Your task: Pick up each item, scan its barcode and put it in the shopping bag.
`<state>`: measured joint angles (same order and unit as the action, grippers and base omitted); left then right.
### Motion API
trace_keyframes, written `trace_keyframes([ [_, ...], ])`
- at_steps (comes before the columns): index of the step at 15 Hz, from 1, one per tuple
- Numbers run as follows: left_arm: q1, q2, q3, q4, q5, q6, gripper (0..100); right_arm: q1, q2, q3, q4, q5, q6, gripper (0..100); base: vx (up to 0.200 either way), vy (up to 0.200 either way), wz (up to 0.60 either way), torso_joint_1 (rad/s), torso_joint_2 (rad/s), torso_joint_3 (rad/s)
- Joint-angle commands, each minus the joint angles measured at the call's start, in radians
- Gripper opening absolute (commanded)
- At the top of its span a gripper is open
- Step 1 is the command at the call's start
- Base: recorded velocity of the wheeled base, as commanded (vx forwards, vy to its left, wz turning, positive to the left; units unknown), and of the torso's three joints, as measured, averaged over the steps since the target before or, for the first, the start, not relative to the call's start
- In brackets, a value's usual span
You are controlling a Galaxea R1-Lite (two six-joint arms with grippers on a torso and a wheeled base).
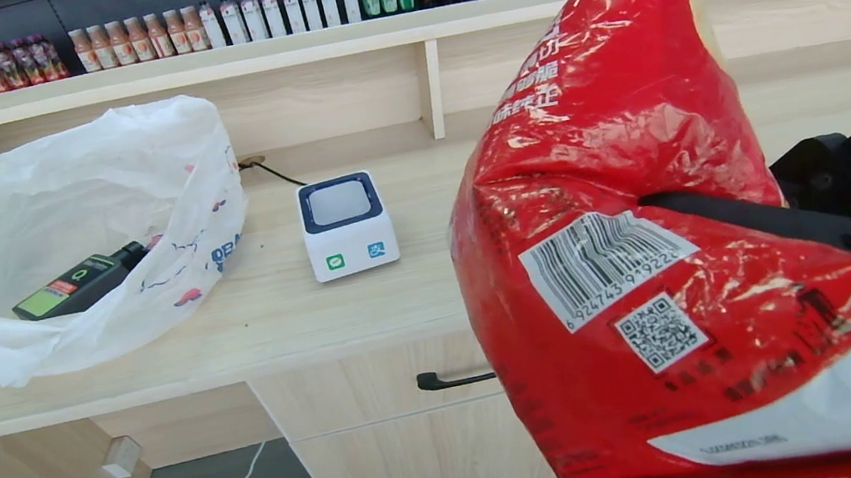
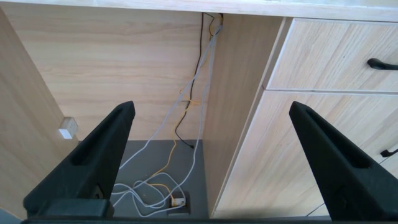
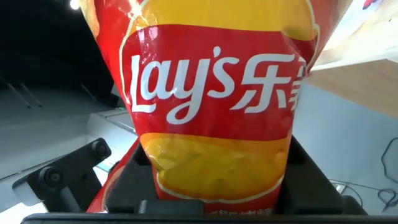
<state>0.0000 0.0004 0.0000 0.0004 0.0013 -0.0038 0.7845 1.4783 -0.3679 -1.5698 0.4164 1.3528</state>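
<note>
The pale wooden desk is stretching across the head view, its front edge running straight from the left to behind the chip bag. A raised back ledge and a shelf of bottles are closing off its far side. Bare desk top is lying open between the shopping bag and the scanner, and again between the scanner and the chip bag.

The red chip bag is hanging in the air on the robot's right, close to the head camera and hiding the right part of the desk. The right jaws are pinching it at mid-height, one dark finger lying across its back face just beside the barcode label, which is facing the head camera. In the right wrist view the chip bag is rising up from between the jaws.

The white shopping bag is sitting open at the desk's left end, near the front edge, with a dark green item lying inside. The white scanner is standing just beside it, well apart from the chip bag.

The left jaws are standing spread with nothing between them, the fingers hanging below the desk top, facing the open recess with its cables and the drawer fronts.
</note>
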Motion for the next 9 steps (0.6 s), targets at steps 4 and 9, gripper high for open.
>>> trace_keyframes([
  [4,0.000,0.000,0.000,0.000,0.000,-0.001,100,0.013,0.002,0.003,-0.001,0.001,0.000,0,0.000,0.000,0.00,0.000,0.00,0.000],
  [9,0.000,0.000,0.000,0.000,0.000,-0.001,100,0.002,-0.001,0.037,-0.001,0.001,-0.023,0,0.000,0.000,0.00,0.000,0.00,0.000],
])
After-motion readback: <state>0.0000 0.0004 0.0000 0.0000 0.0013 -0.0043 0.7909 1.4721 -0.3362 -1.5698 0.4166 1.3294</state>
